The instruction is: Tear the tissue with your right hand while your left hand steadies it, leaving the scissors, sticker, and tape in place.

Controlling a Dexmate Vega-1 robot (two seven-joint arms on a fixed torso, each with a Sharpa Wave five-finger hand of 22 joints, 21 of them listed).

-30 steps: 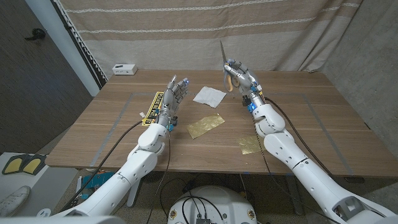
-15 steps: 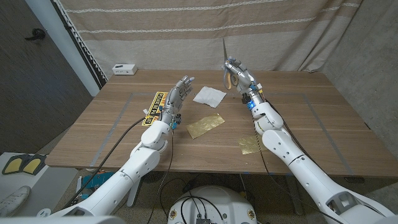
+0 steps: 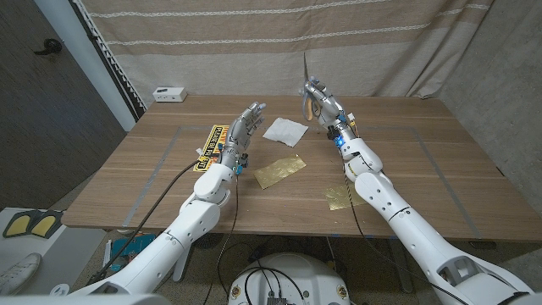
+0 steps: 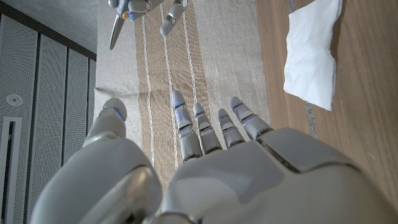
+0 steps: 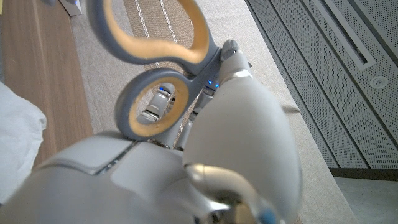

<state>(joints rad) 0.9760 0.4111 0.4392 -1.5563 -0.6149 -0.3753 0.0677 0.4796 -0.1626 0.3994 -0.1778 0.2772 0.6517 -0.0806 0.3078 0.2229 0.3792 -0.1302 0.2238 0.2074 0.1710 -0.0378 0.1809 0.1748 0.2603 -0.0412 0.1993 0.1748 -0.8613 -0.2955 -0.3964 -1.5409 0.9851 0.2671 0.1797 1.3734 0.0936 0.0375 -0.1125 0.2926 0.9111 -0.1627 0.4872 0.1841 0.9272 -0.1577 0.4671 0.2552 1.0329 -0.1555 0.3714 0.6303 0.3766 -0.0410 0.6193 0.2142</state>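
My right hand grips the grey, yellow-lined scissors, lifted w/ blades up, though they should stay put. White folded tissue lies on the table btwn my arms. Left hand hovers beside it, fingers spread, empty. Risk: scissors slip or snag the tissue.

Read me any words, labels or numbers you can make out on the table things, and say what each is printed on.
Yellow rectangular sticker with black lettering: it carries print, but it is too small, slanted and partly hidden behind the left hand to read.
Small white box at the table's far edge: no legible marking.
Gold foil sheets, white tissue, grey-and-yellow-handled scissors: no text visible.
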